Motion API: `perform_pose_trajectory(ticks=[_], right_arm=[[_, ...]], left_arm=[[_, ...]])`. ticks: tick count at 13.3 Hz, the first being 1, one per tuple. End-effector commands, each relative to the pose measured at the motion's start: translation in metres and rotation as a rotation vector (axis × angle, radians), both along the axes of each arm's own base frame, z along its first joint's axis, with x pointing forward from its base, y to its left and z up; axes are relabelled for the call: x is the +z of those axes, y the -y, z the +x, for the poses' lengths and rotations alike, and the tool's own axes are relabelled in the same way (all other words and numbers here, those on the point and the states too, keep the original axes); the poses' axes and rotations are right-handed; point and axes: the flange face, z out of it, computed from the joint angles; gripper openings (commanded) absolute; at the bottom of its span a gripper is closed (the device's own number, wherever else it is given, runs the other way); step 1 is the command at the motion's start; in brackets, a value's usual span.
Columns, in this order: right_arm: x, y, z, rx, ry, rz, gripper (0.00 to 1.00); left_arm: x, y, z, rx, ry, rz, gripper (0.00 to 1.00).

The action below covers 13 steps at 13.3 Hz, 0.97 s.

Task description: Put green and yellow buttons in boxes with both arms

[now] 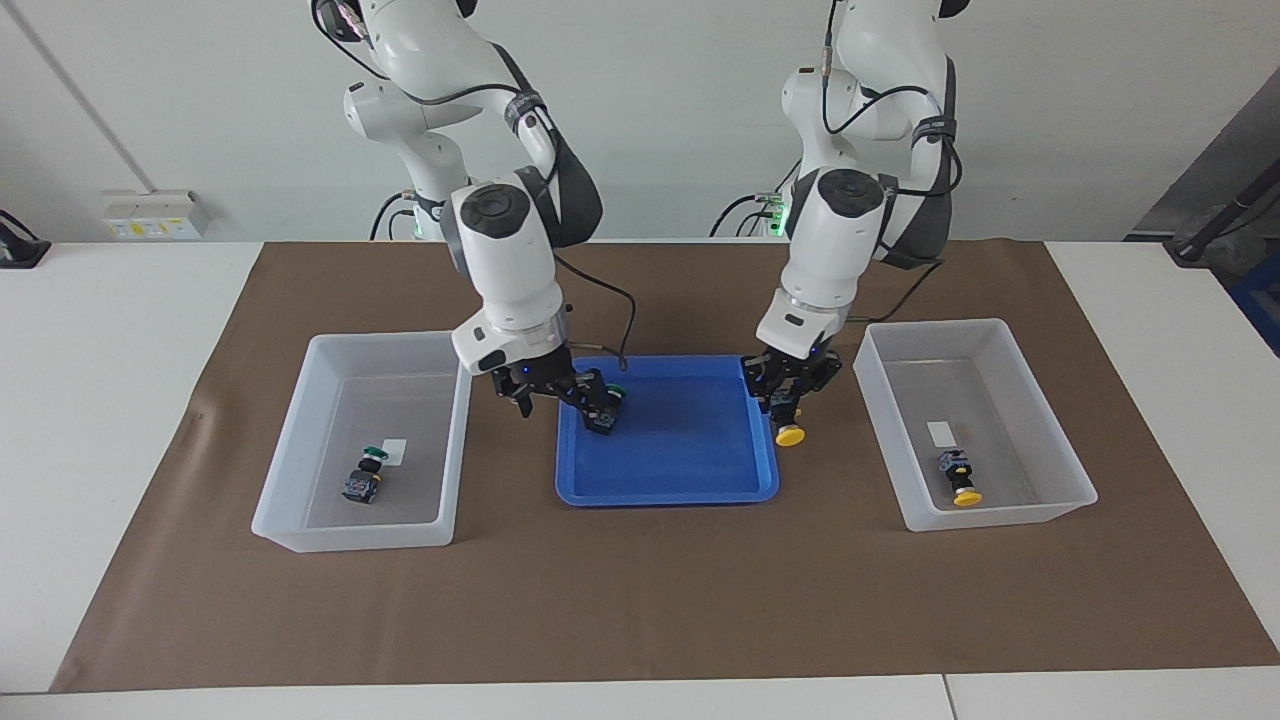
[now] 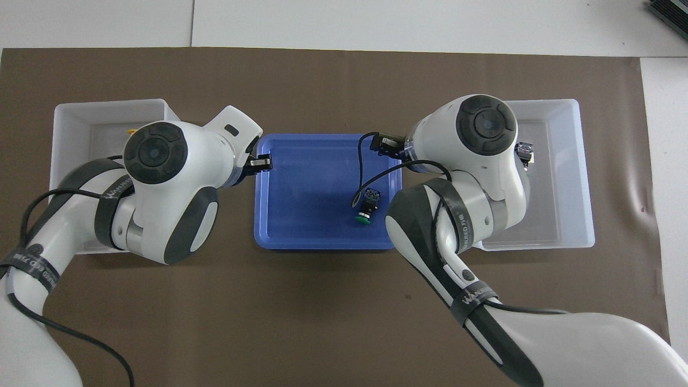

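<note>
We see the shallow blue plastic tray (image 1: 690, 480) at the middle of the brown paper mat (image 1: 640, 600) that covers the white worktop (image 1: 100, 400), with one translucent white rectangular bin at each end of it.

In the facing view, the right gripper (image 1: 590, 400) hangs well above the tray's 10 o'clock corner. It is open above a push-button switch with a small green cap and a black-and-blue body (image 1: 605, 410), which lies in the tray with its cap toward the robots. In the overhead view this green switch (image 2: 368, 207) sits toward 4 o'clock of the tray.

The left gripper (image 1: 788, 400) stands over the tray's rim at about 2 o'clock in the facing view, toward the left arm's end. It is clamped on the black body of a switch with a wide yellow mushroom cap (image 1: 790, 432), the cap pointing down, just above the rim.

The bin at the right arm's end (image 1: 300, 520) holds a second green-capped switch (image 1: 365, 478) lying beside its small white label sticker (image 1: 395, 451). The bin at the left arm's end (image 1: 1070, 470) holds a second yellow-capped switch (image 1: 962, 478), lying a little farther from the robots than its own label (image 1: 941, 433).
</note>
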Motion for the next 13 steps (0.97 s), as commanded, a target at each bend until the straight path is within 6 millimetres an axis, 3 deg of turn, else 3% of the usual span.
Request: perform_pose_trajectory(ticks=[1,3,5,8,10,13], right_arm=[[-0.042,-0.052,-0.016,-0.029,0.003,-0.004,1.00],[-0.075,-0.058,-0.027,0.014,-0.012,-0.099,1.00],[-0.088,-0.051,-0.040,0.024,-0.046,-0.135,1.00],[-0.080,-0.051,-0.037,0.037,-0.050,-0.179,1.00],[-0.069,-0.054,-0.036,0.024,-0.064,-0.192,1.00],[-0.078,-0.055,-0.051,0.038,-0.092,-0.212,1.00]], left_arm=[[0.013,-0.063,0.018,-0.003,0.016,0.034,0.00],[0.015,-0.107,0.030,0.001,0.036,0.045,0.00],[0.015,-0.148,0.038,-0.015,0.059,0.060,0.00],[0.011,-0.207,0.043,0.005,0.086,0.078,0.00],[-0.006,-0.241,0.046,-0.007,0.080,0.094,0.00],[-0.032,-0.266,0.055,0.001,0.103,0.102,0.00]])
